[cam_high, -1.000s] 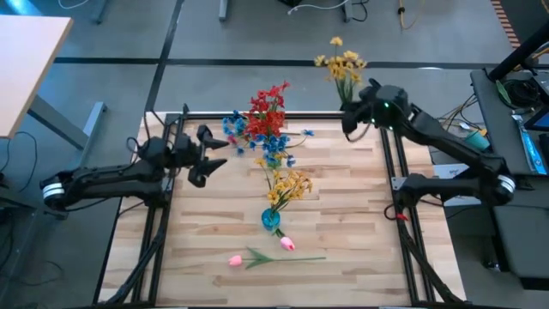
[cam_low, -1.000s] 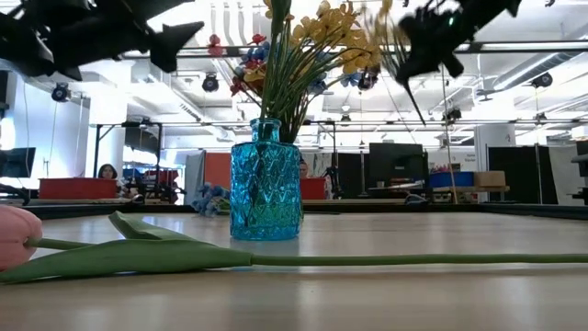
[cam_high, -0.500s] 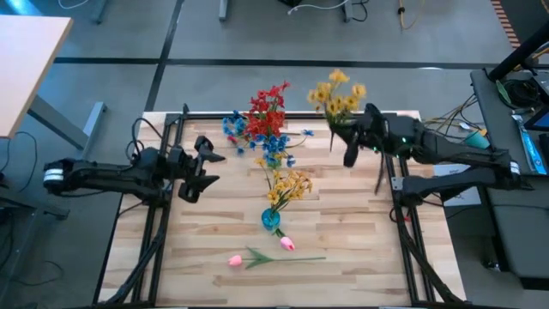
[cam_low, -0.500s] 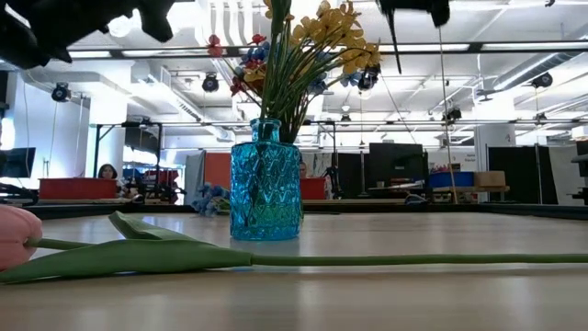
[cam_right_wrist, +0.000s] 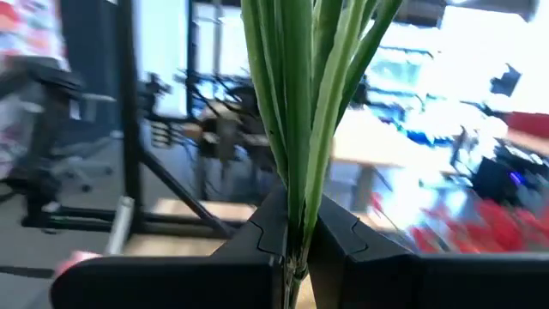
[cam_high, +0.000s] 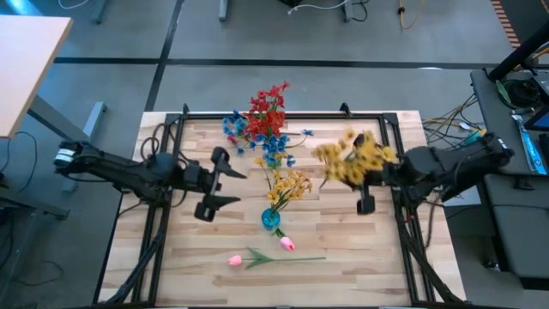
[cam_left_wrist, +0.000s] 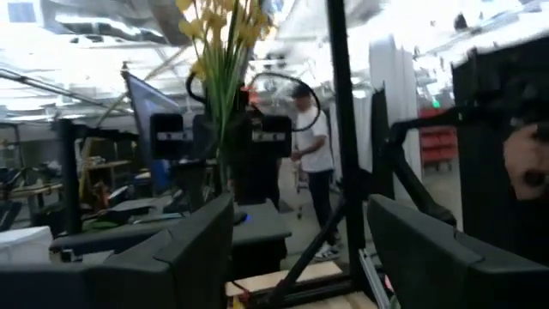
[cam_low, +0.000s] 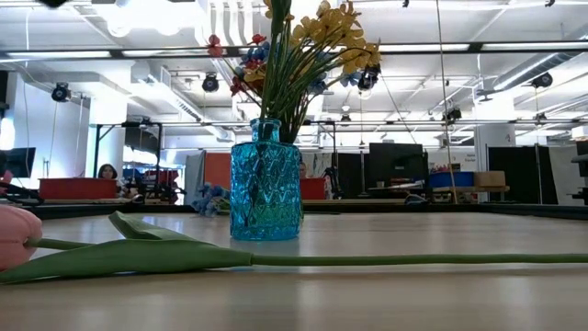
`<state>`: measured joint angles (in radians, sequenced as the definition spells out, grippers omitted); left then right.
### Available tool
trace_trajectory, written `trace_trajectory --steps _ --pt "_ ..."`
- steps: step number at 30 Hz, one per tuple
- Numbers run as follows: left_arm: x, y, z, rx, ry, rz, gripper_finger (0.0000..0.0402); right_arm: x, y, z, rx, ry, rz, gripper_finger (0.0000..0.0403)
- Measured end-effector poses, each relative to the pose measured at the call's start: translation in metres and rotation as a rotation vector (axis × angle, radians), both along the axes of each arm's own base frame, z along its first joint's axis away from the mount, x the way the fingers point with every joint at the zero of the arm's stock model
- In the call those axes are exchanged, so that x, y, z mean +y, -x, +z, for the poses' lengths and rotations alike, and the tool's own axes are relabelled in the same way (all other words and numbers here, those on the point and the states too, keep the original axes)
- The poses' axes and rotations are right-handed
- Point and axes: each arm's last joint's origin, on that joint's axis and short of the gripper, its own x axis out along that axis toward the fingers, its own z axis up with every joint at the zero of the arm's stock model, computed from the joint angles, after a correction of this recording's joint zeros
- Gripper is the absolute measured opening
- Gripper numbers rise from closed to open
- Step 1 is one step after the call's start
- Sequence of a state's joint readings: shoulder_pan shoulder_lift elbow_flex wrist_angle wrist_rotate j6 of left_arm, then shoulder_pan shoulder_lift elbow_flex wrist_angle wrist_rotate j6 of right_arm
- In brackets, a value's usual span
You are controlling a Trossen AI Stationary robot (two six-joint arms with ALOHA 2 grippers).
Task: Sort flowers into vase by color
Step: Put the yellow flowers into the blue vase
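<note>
We see the right gripper (cam_high: 367, 190) pinching a yellow spray (cam_high: 356, 159) by its stems (cam_right_wrist: 300, 112), right of the blue vase (cam_high: 271, 220) (already holding yellow blossoms); left gripper (cam_high: 225, 180) spread.

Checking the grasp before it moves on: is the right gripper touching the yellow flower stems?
Touching. In the right wrist view the right gripper has both fingers closed against the green stems of the yellow flowers, with no gap showing.
</note>
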<state>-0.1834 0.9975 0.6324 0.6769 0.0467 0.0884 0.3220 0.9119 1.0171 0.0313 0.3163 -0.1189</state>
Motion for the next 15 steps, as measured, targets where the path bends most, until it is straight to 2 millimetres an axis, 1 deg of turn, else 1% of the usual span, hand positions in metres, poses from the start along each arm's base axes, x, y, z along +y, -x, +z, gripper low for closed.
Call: trace_trajectory --steps 4,8,12,15 --pt "-0.005 -0.021 0.014 0.053 -0.041 0.006 0.0252 0.015 -0.013 0.008 -0.014 0.02 0.044 0.0018" --pt "-0.009 -0.046 0.023 0.109 -0.068 0.009 0.0252 0.025 -0.034 0.01 0.011 0.04 0.051 0.0018" --pt "-0.014 -0.068 0.028 0.153 -0.109 0.014 0.0252 0.033 -0.053 0.014 0.067 0.062 0.051 0.0018" --pt "-0.016 -0.079 0.034 0.152 -0.13 0.019 0.0252 0.038 -0.066 0.014 0.125 0.078 0.052 0.0018"
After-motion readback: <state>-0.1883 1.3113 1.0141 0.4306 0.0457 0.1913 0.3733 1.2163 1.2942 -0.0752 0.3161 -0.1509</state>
